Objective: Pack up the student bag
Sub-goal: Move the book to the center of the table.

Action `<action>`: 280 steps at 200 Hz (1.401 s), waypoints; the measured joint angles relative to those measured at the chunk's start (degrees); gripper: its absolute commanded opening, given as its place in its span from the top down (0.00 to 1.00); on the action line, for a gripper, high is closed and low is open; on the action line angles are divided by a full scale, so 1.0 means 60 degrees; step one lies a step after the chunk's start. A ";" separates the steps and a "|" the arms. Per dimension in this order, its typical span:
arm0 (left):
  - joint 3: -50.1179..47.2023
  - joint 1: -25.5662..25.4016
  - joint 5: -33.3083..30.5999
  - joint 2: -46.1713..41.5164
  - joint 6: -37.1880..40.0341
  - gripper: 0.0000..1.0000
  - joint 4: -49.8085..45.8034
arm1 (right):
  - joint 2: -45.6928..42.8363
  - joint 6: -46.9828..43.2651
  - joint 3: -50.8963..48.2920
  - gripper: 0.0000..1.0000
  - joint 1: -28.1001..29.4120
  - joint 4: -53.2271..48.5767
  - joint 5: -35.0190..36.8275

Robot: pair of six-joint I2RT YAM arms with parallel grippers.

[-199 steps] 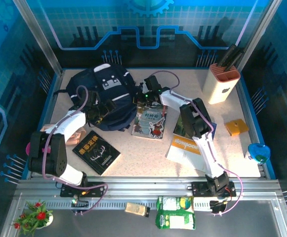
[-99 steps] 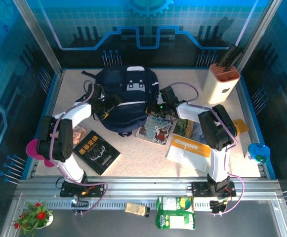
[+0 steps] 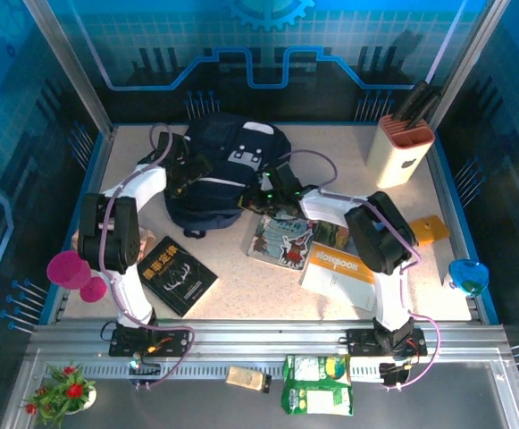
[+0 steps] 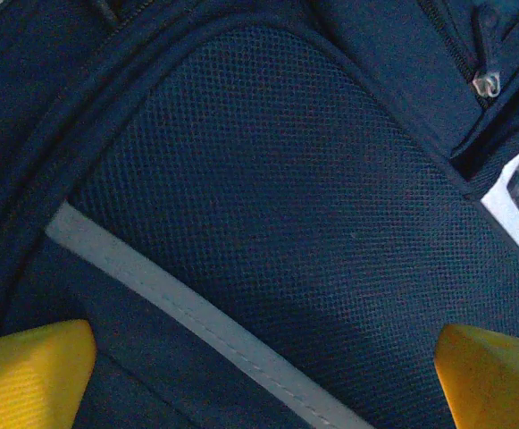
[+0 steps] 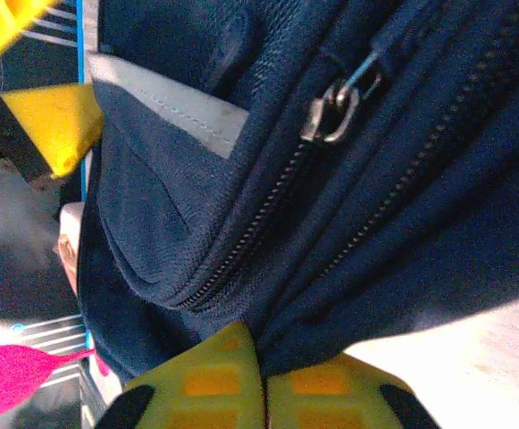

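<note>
Bag is sitting far-left of centre on the table, its top end right up against the far edge. The strip between it and the left rim is mostly taken up by the left arm.

The left gripper is on the bag's left side. On the wrist cam its yellow fingers are spread wide, one in each bottom corner, with navy mesh and a pale stripe in between — nothing pinched.

The right gripper is at the bag's right edge. Its fingers are pressed together, and a fold of bag fabric runs straight into the seam between the tips, so it looks like a pinch on the cloth. A zip pull hangs just above, on a closed zip.

Room-wise:
- The near side is crowded: a black book lies near the left arm's elbow, a comic just off the bag's near-right corner, and a notebook beside that, under the right forearm.
- There's a bare patch between the black book and the comic, running down to the near rail.
- The far right has the most open tabletop — from the bag over to the knife block in the corner.
</note>
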 measured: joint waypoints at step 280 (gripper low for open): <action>-0.4564 -0.1694 0.1147 -0.2922 -0.2371 0.05 0.2022 | 0.2455 -0.0812 0.3428 0.98 -0.2550 -0.2295 -0.0222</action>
